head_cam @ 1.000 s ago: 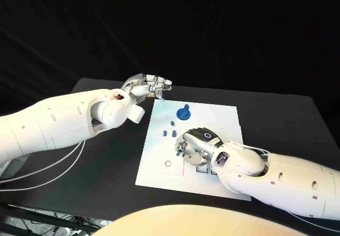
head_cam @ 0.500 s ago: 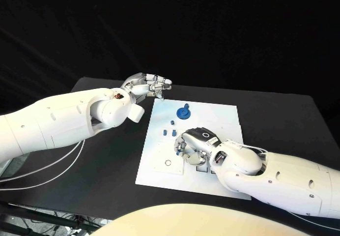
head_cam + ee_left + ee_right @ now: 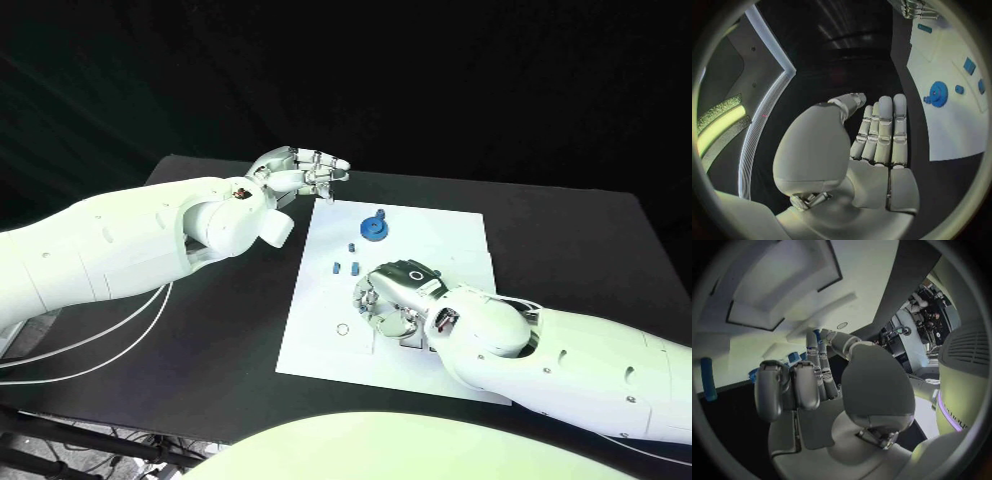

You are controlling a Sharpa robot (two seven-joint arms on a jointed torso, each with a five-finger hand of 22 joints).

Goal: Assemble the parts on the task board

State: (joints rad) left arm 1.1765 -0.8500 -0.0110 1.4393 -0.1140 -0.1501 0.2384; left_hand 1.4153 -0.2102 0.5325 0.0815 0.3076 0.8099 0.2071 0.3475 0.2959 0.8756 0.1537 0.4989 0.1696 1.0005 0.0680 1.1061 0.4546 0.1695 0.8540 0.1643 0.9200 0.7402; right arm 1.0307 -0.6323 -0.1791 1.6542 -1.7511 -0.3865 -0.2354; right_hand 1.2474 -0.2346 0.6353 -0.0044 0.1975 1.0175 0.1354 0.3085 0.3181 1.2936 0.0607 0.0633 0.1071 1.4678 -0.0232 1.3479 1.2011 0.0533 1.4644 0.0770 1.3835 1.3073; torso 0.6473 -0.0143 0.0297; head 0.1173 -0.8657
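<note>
Black table [image 3: 577, 240] under a dark backdrop, w/ the white task board [image 3: 433, 235] lying mid-table. We see our left hand [image 3: 303, 175] hanging above the table just off the board's far left corner, clear of the board. In the left wrist view its fingers [image 3: 882, 132] lie straight, side by side, w/ nothing in them, so we read it as released.

Our right hand [image 3: 392, 300] is over the board's middle, palm down, fingers curled toward the surface. In the right wrist view something blue shows by the fingertips [image 3: 817, 342], but we can't tell whether the hand is holding a part or only hovering over one.

Parts on the board: a blue gear-like disc [image 3: 374, 229] near the far edge, and small blue pegs [image 3: 343, 267] beside the left edge, between the disc and the right hand. A small ring [image 3: 342, 331] sits toward the near left corner; dark square recesses [image 3: 414, 345] lie along the near edge, partly under the right hand.

Key relation, as we judge it: the pegs lie just beyond the right hand, toward the far left. Their long axes are too small to read. The right hand is much the nearer to the pegs; the left is nearer the disc, though apart from it.
</note>
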